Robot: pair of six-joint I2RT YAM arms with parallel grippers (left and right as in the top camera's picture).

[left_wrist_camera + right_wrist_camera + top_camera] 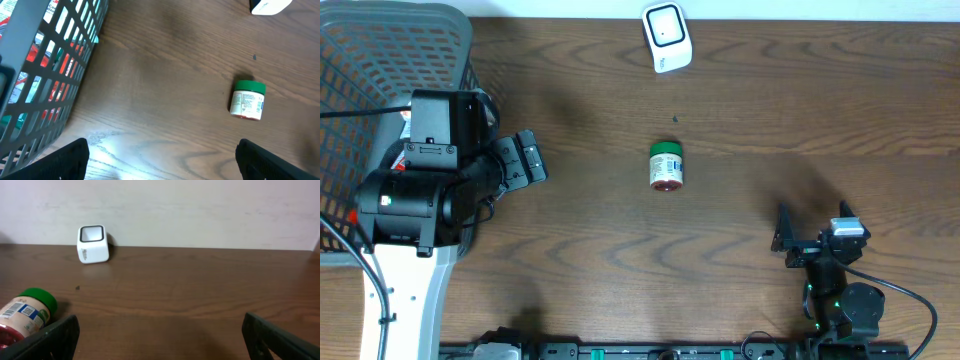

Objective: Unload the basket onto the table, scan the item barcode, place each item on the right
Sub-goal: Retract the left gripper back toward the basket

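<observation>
Green-lidded jar (666,167) lying, top toward scanner (667,37)

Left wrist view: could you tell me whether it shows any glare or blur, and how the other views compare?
Left wrist: a bright glare patch on the table, basket bars soft; overhead: sharp, soft shadows on the table; right wrist: even light, jar cropped.

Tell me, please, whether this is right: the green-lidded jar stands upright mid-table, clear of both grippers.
Not quite: the green-lidded jar lies on its side, as the left wrist view shows. It is mid-table, clear of the left gripper and the right gripper.
</observation>
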